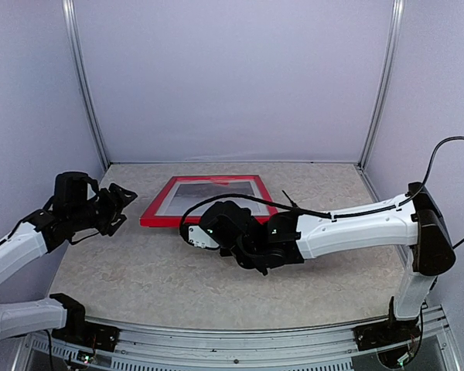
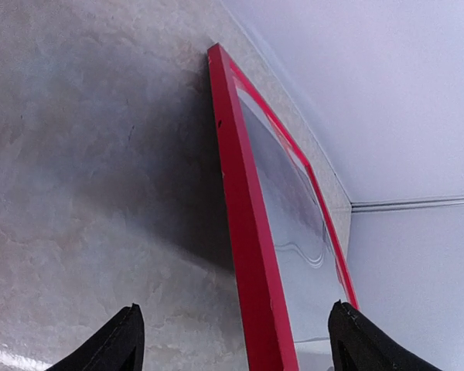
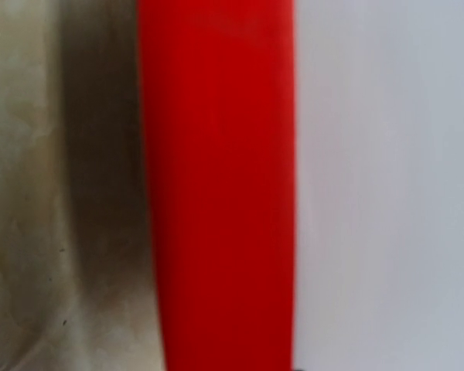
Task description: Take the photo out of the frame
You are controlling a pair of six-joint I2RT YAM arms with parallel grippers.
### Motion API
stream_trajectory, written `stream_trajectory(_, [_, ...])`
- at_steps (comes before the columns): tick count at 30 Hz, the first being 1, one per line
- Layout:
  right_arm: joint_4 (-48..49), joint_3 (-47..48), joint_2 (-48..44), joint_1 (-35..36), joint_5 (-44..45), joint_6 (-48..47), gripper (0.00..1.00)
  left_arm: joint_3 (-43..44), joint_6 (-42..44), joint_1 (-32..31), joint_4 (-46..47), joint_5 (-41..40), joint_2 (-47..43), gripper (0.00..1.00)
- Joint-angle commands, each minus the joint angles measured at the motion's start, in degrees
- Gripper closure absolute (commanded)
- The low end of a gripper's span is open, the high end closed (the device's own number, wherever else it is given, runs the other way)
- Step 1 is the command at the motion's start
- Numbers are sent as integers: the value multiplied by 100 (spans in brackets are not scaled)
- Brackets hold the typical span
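Frame (image 1: 156,205) held up at centre; left gripper (image 2: 233,309) released, right gripper (image 1: 210,222) closed on it; nudged rim could tilt.

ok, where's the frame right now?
Top view: the frame is held up above the table toward the back, centre-left, with the left gripper off its left side and the right gripper holding its near edge.

A pale beige counter (image 1: 139,270) with a mottled, stone-like surface forms the floor of a booth. Plain lilac-grey panels close it in: a back wall (image 1: 232,77) on the far side, a left wall (image 1: 23,93) and a right wall (image 1: 441,77). A slim left post (image 1: 85,85) and right post (image 1: 380,85), both metal, stand in the far corners. A ribbed metal rail (image 1: 255,344) runs along the near edge.
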Motion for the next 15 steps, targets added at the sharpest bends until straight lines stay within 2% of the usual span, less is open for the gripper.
stream_trajectory(1, [419,-58,157,22,-298,588,100,-134,-727,52,-35,725,345,17])
stream_trajectory(8, [431,-80,228,29,-295,598,100,-432,-1297,49,569,1116,654,23])
stream_trajectory(15, [437,-37,322,36,-308,593,100,-839,-2044,42,1510,1432,717,39])
